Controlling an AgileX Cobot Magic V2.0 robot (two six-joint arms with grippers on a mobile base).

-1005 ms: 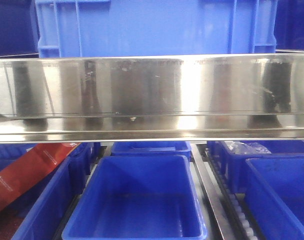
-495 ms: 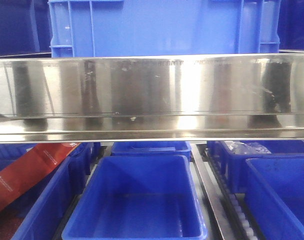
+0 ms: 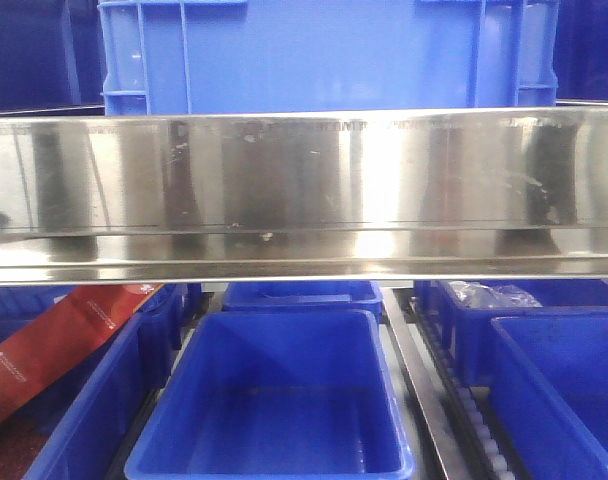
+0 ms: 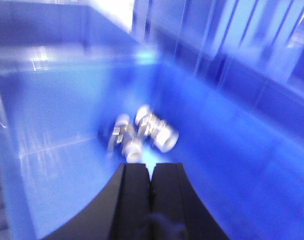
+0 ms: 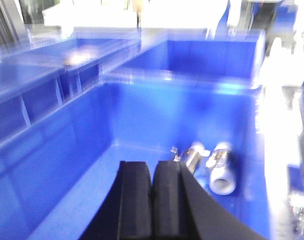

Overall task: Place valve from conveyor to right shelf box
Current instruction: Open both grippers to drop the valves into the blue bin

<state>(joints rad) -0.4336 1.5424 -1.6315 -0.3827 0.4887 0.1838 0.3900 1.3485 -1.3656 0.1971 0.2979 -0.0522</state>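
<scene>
Your left gripper (image 4: 151,172) has its two black fingers pressed together with only a thin seam between them, and nothing sits in that seam. It hangs over the floor of a blue box (image 4: 57,130). Just past the fingertips, on that floor, lies a cluster of silvery valves (image 4: 142,134), blurred, with white-capped ends; how many there are you cannot tell for sure.

Your right gripper (image 5: 153,172) is likewise closed, fingers touching, holding nothing. It points into another blue bin (image 5: 67,165). Near that bin's far right corner rest two metal valves (image 5: 209,167) with pale end caps, just right of the fingertips and apart from them.

From the front view, neither arm shows. A broad stainless steel shelf edge (image 3: 304,190) runs across the whole frame. Above it stands a large blue crate (image 3: 324,55). Below it you see an open blue tub (image 3: 274,400) at centre, more blue tubs on either side, a red package (image 3: 54,345) leaning at the left, and clear plastic wrap (image 3: 489,295) in a tub at the right. The conveyor's white rollers show at lower right, between the centre tub and the right-hand tubs.
</scene>
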